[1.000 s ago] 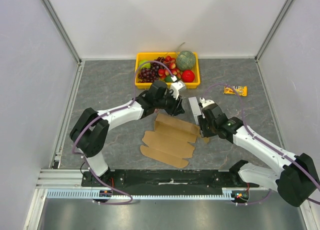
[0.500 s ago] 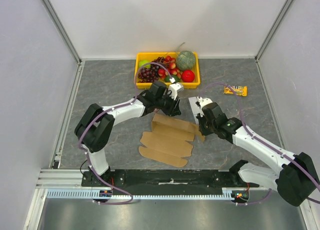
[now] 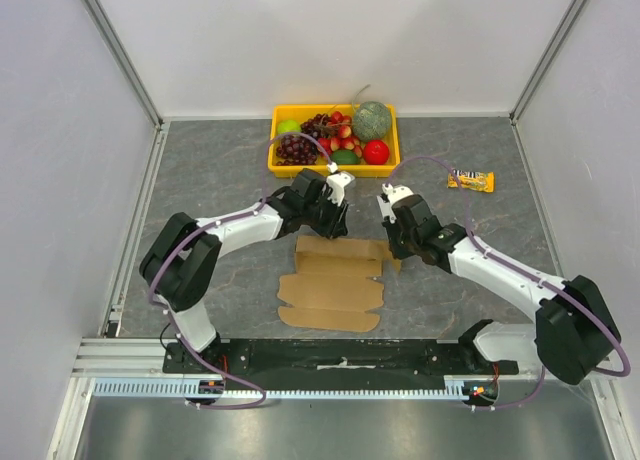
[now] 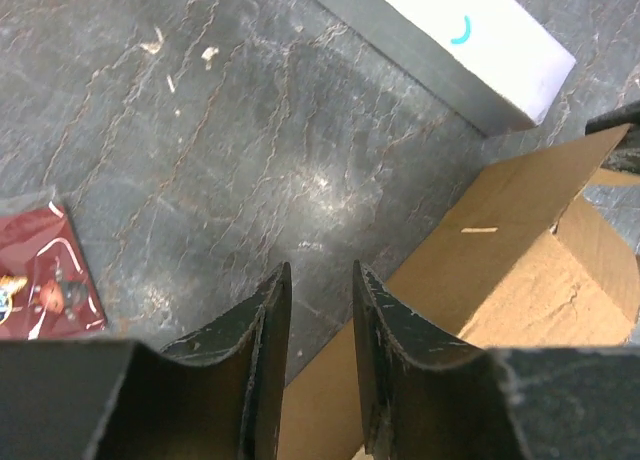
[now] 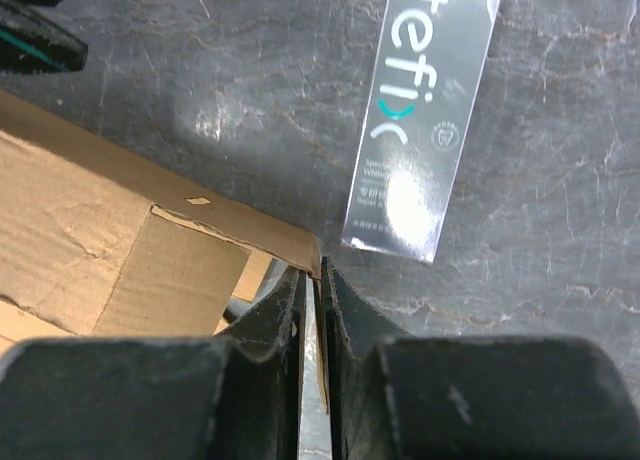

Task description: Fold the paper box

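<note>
The paper box (image 3: 335,280) is a brown die-cut cardboard sheet lying mid-table, with its far panel (image 4: 520,220) raised. My right gripper (image 3: 396,245) is at the panel's right end. In the right wrist view it (image 5: 315,270) is shut on a thin cardboard edge beside the panel (image 5: 100,230). Near the panel's middle stands my left gripper (image 3: 335,216). In the left wrist view its jaws (image 4: 321,270) are apart over the cardboard edge, with nothing pinched between them.
A yellow tray (image 3: 300,168) of fruit stands at the back. A snack bar (image 3: 470,181) lies to the right. A white and silver toothpaste box (image 5: 420,120) lies just beyond the paper box. Left of it there is a red packet (image 4: 40,270).
The right gripper has closed on the right end of the raised panel. Both grippers have moved slightly to the left, and the sheet has swung to lie squarer to the table edge.
</note>
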Robot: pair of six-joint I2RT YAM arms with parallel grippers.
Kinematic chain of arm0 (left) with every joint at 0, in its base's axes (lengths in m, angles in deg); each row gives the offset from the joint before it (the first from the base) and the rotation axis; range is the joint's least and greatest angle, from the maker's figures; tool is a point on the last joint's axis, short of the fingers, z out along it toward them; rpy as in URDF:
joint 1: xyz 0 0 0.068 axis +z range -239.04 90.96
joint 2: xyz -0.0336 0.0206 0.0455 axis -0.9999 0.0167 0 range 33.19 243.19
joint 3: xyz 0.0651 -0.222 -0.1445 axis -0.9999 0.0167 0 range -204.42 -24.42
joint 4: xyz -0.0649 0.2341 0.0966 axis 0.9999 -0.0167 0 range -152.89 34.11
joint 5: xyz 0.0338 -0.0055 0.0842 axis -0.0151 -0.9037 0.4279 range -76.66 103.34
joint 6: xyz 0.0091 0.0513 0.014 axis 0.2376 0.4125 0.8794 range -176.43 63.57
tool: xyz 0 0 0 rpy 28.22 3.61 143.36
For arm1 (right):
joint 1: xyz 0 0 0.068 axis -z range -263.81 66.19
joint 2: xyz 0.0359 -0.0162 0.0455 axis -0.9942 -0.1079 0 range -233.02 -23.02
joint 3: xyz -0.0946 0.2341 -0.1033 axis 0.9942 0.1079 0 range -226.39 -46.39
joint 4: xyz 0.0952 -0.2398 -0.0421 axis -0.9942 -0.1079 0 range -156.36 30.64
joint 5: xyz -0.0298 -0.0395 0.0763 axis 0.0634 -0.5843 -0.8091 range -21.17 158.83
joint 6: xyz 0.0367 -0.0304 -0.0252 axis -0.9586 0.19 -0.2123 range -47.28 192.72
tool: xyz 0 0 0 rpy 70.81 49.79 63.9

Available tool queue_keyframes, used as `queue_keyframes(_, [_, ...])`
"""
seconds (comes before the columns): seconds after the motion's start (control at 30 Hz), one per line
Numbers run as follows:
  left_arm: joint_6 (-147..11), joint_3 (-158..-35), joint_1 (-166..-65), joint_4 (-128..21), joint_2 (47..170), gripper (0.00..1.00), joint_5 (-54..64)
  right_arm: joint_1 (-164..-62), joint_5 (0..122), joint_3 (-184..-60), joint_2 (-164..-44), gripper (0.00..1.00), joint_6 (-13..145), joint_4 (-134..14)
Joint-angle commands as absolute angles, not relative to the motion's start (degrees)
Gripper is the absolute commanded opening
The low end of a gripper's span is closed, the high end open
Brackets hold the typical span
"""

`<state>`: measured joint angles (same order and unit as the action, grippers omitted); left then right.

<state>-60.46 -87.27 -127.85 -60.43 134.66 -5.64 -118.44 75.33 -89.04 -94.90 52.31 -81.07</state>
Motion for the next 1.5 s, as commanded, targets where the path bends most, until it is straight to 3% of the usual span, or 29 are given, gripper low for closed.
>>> queue_keyframes(0.0, [-63.02, -85.07, -127.36, -61.78, 129.79, 0.37, -1.26, -118.35, 75.86, -92.27, -96.23, 0.17, 56.89, -75.45])
queue_keyframes(0.5, [-66.44, -77.34, -126.48, -64.77, 114.42, 0.39, 12.11, -118.35, 69.09, -91.74, -100.45, 0.18, 62.87, -66.13])
queue_keyframes(0.73, [-66.80, -71.36, -126.75, -57.74, 107.11, 0.45, 6.49, -118.35, 69.00, -91.13, -99.67, 0.22, 63.23, -65.42])
queue_keyframes(1.13, [-68.29, -67.93, -129.65, -56.07, 106.41, 0.40, 2.18, -118.35, 69.44, -90.77, -98.44, 0.36, 62.96, -66.04])
queue_keyframes(1.47, [-68.82, -64.94, -130.26, -56.16, 105.53, 0.38, 2.97, -118.35, 71.81, -92.18, -93.69, 0.41, 61.21, -68.67])
